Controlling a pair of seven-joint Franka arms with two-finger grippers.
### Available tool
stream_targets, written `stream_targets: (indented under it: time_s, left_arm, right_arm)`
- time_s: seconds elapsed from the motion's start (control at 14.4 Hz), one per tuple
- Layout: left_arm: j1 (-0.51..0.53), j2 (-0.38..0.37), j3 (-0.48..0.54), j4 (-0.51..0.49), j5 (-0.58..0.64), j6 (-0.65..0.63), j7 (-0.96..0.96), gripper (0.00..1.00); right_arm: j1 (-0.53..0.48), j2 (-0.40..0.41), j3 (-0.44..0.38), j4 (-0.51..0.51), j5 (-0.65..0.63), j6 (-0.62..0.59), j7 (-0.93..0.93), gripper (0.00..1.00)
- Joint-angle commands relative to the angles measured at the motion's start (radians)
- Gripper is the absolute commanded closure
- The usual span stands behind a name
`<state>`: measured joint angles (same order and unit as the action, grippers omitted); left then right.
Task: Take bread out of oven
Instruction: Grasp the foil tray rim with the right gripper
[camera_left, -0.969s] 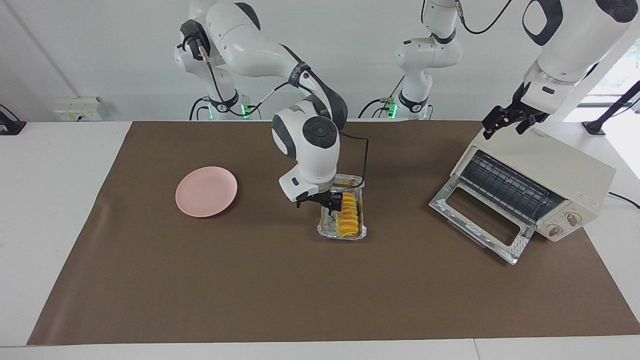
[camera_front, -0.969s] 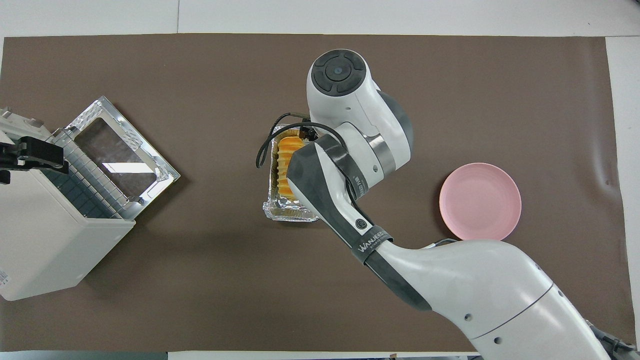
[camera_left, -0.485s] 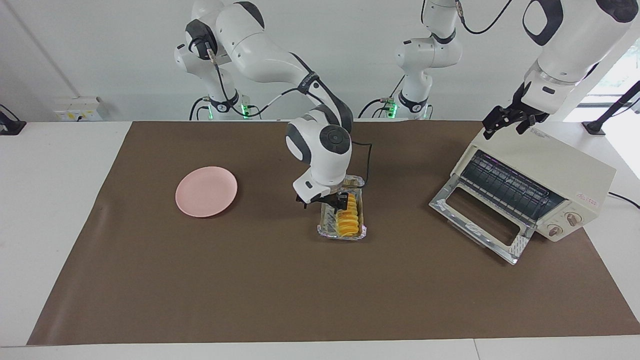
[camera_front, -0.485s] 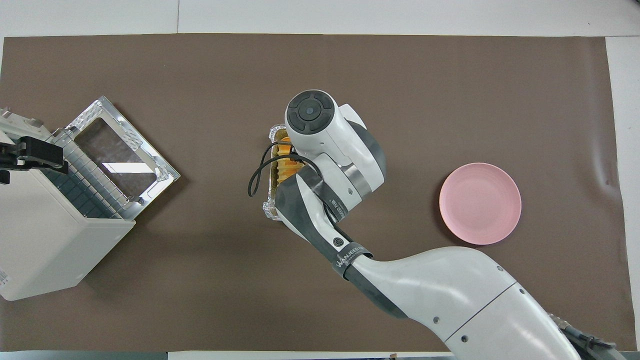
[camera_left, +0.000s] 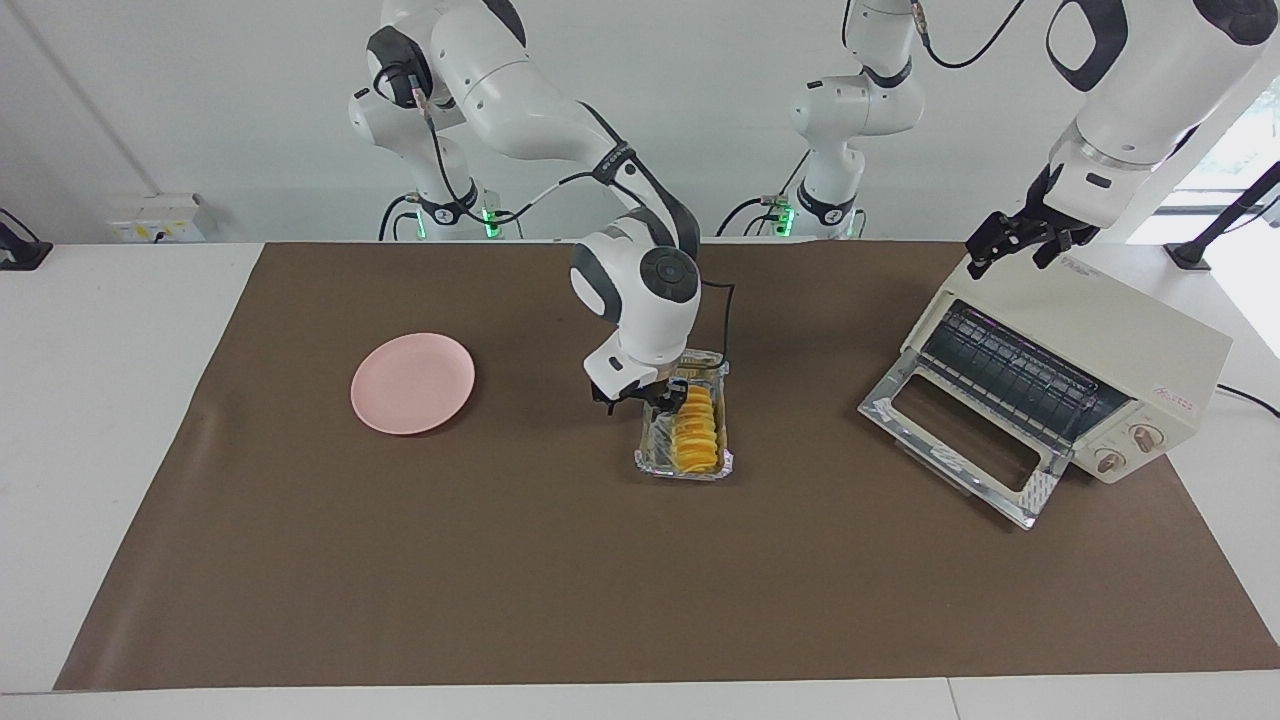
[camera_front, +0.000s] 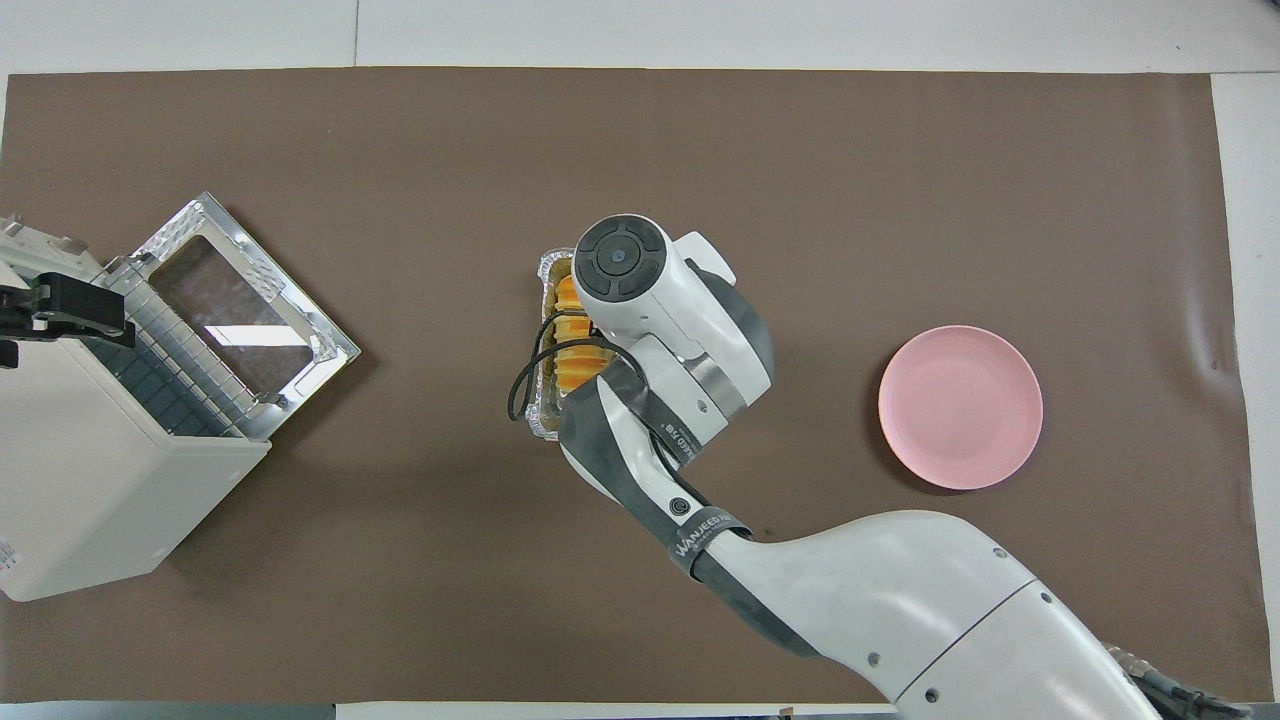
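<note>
The bread (camera_left: 697, 437), a ridged golden-yellow loaf, lies in a crinkled foil tray (camera_left: 655, 461) on the brown mat mid-table, outside the oven. My right gripper (camera_left: 664, 396) hangs low over the end of the loaf nearer to the robots. In the overhead view its hand covers most of the bread (camera_front: 566, 296) and the tray (camera_front: 548, 268). The cream-white oven (camera_left: 1100, 340) stands at the left arm's end with its glass door (camera_left: 950, 440) dropped open and its rack bare. My left gripper (camera_left: 1008, 258) is open just over the oven's top edge and waits there.
A pink plate (camera_left: 412, 383) lies bare on the mat toward the right arm's end; it also shows in the overhead view (camera_front: 960, 407). The oven (camera_front: 90, 480) and its open door (camera_front: 235, 310) take up the mat's end by the left arm.
My right arm's hand has swung more upright over the foil tray and drawn back toward the robots along the loaf. The bread, tray and left arm have not moved.
</note>
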<state>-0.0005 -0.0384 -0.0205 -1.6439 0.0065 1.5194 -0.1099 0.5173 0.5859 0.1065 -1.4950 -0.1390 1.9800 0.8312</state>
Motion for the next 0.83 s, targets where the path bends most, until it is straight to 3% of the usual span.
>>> stream_targets:
  time_s: [0.0, 0.48, 0.76]
  left_arm:
    - [0.002, -0.009, 0.001, -0.01, -0.017, 0.013, 0.013, 0.0]
    - [0.002, -0.009, 0.002, -0.01, -0.017, 0.013, 0.015, 0.0]
    - [0.002, -0.009, 0.002, -0.01, -0.017, 0.013, 0.013, 0.0]
  right_arm:
    - [0.0, -0.023, -0.001, -0.033, -0.013, 0.04, -0.012, 1.0]
    - [-0.003, -0.026, -0.001, -0.015, -0.011, 0.025, -0.02, 1.0]
    - [-0.046, -0.046, 0.001, 0.096, 0.006, -0.114, -0.095, 1.0]
